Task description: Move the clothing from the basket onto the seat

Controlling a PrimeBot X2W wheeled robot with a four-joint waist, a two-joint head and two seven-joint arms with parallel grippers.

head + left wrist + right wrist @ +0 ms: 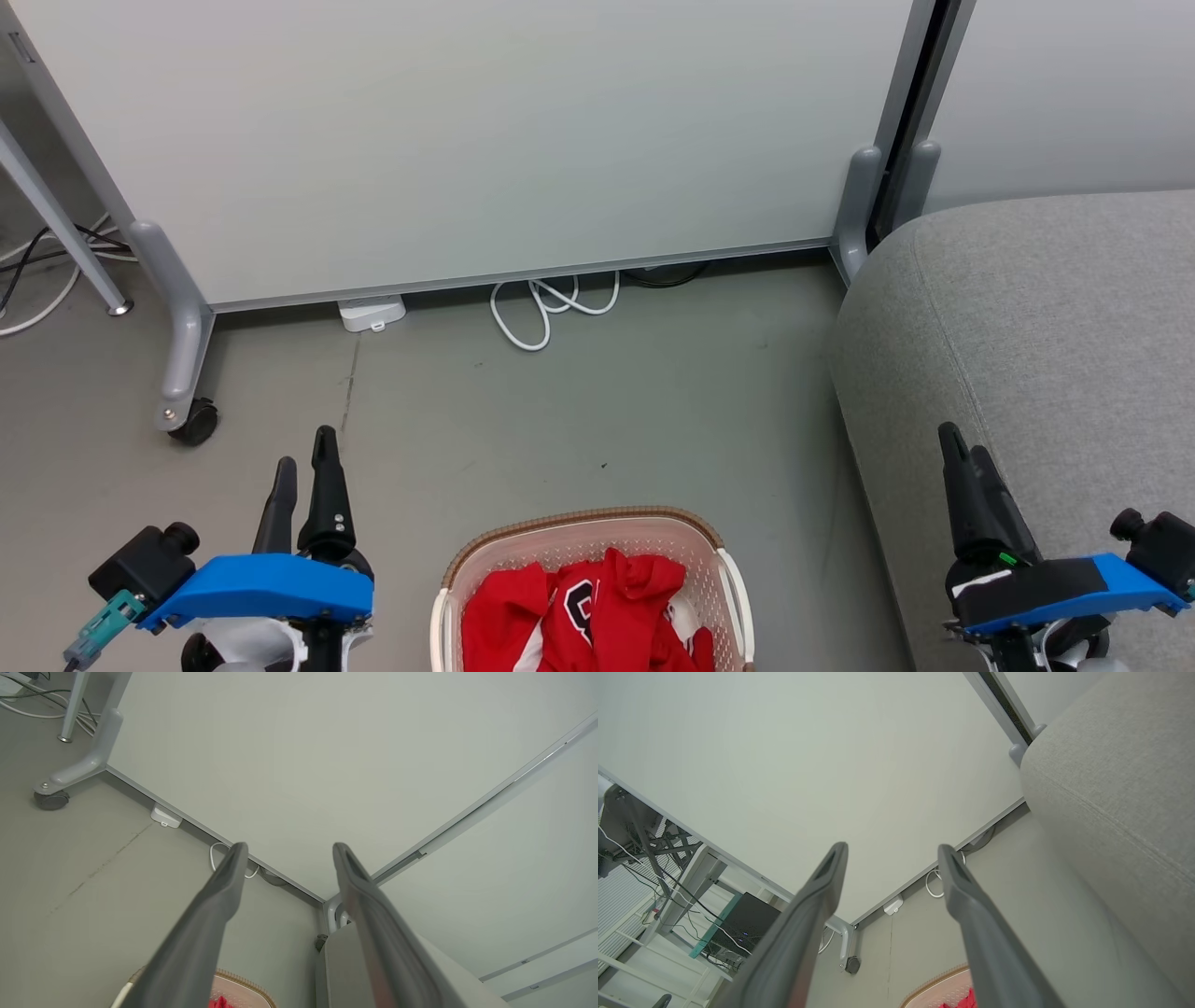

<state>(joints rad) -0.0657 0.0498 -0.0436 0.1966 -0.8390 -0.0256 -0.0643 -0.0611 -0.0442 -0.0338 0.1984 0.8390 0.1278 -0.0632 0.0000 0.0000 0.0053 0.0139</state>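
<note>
Mark [581, 600] on clothing [644, 579]: I'm finding it unreadable.
Left gripper [305, 448]: jaws gaping wide, empty.
Right gripper [962, 441]: jaws gaping wide, empty.

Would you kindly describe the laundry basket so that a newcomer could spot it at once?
Find the large light-grey woven-fabric sofa on the right of the head view. On the grey floor just left of it stands a small cream-white perforated plastic basket with a brown rim. Nothing else nearby holds crumpled bright red clothing.
</note>
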